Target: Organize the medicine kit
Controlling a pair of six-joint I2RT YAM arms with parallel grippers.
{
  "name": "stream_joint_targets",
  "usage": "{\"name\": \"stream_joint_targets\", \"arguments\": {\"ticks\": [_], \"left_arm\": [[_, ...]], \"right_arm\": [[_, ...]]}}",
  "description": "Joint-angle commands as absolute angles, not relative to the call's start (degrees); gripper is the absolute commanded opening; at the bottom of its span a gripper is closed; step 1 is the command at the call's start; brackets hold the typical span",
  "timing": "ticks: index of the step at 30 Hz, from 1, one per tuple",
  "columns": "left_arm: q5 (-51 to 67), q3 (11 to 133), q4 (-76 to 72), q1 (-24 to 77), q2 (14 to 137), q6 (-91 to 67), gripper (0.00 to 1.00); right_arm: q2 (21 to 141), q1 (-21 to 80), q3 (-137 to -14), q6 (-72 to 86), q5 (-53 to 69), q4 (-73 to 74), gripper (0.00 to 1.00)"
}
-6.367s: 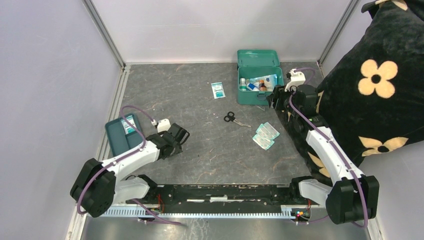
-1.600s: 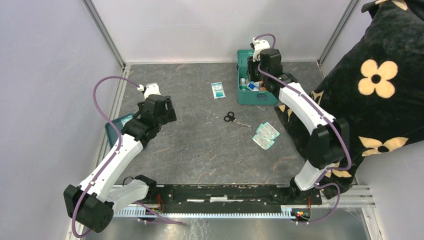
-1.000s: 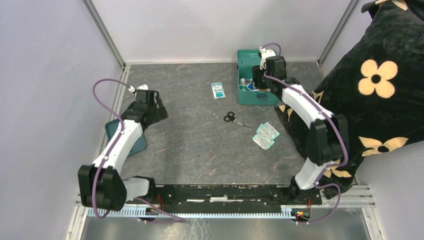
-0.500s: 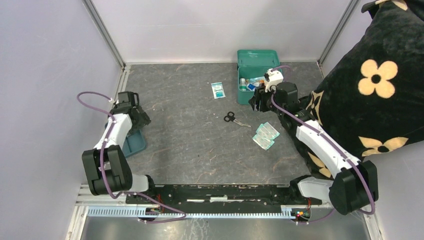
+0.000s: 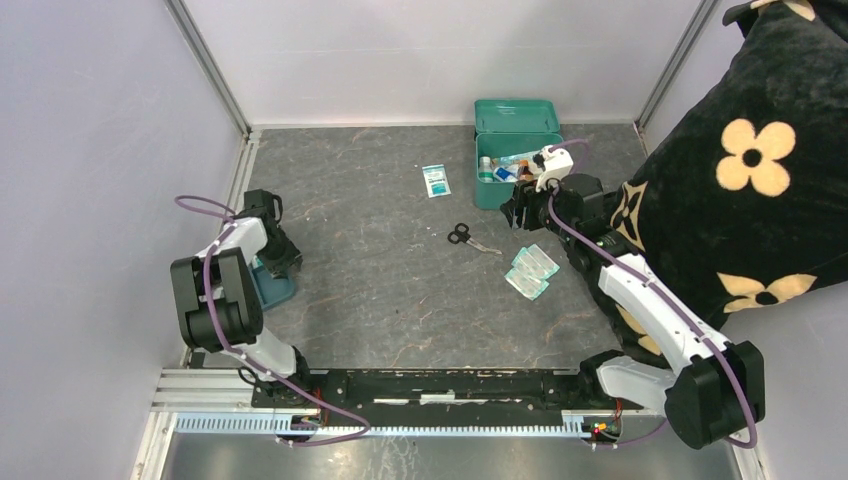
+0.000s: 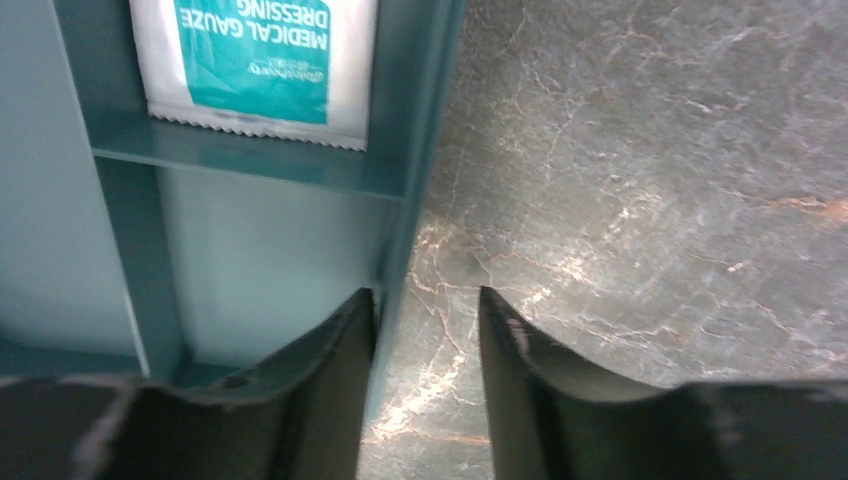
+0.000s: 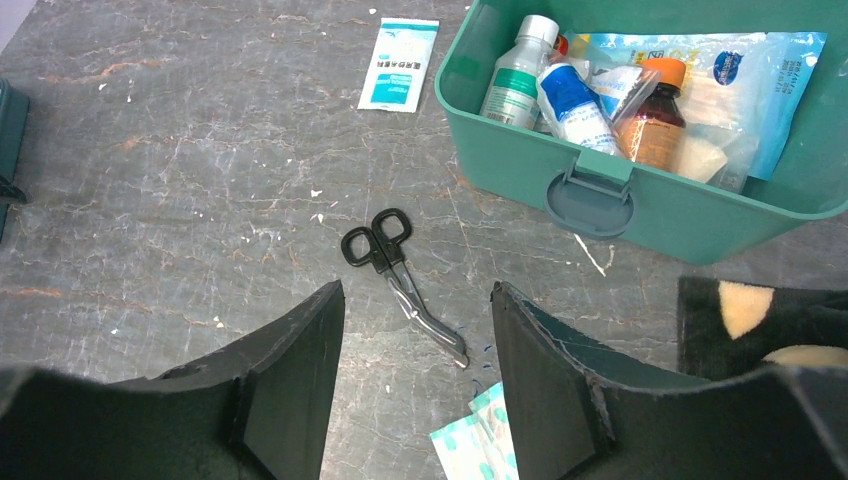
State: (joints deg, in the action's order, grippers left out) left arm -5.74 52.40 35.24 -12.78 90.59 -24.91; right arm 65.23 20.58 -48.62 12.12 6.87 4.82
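Top external view: I see the medicine kit (image 5: 516, 116) at the far right of the table (image 5: 380, 290), lid raised, with bottles and packets inside. The right gripper (image 5: 514, 205) hangs just in front of its front wall, and the left gripper (image 5: 276, 262) sits at the divided tray (image 5: 272, 290) by the left edge. A white sachet (image 5: 436, 180), scissors (image 5: 466, 237) and three flat packets (image 5: 531, 271) lie loose between them; a black flowered cushion (image 5: 760, 170) fills the right side. Left wrist view: my left gripper (image 6: 425, 335) stands narrow, one finger inside the tray (image 6: 425, 100) and one outside over the table (image 6: 650, 200), astride the tray's wall. Bare table shows between the wall and the outer finger, so nothing is clamped. A gauze dressing packet (image 6: 255, 60) lies in the far compartment. Right wrist view: the right gripper (image 7: 415, 330) is spread wide and holds nothing, above the scissors (image 7: 395, 265). The medicine kit (image 7: 510, 165) stands open beyond, its latch (image 7: 590, 195) facing me, with the sachet (image 7: 398, 63) to its left.
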Motion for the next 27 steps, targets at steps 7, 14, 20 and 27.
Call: {"name": "stream_joint_targets", "arguments": {"ticks": [7,14,20,27], "left_arm": [[-0.9,54.8,33.6,-9.3,92.3,-23.0,0.23],[-6.0,56.6,33.6,6.2,92.4,-28.2,0.08],[-7.6,60.4,32.9,21.1,95.1,-34.4,0.03],[-9.0,65.3,30.8,34.1,100.2,-41.7,0.02]], "right_arm": [[62.0,20.4,-47.2,10.8,5.4,3.0,0.63],[62.5,20.4,-46.9,10.5,5.2,3.3,0.63],[62.7,20.4,-46.5,9.9,4.5,4.2,0.63],[63.2,20.5,-46.4,9.8,3.9,5.2,0.63]]}}
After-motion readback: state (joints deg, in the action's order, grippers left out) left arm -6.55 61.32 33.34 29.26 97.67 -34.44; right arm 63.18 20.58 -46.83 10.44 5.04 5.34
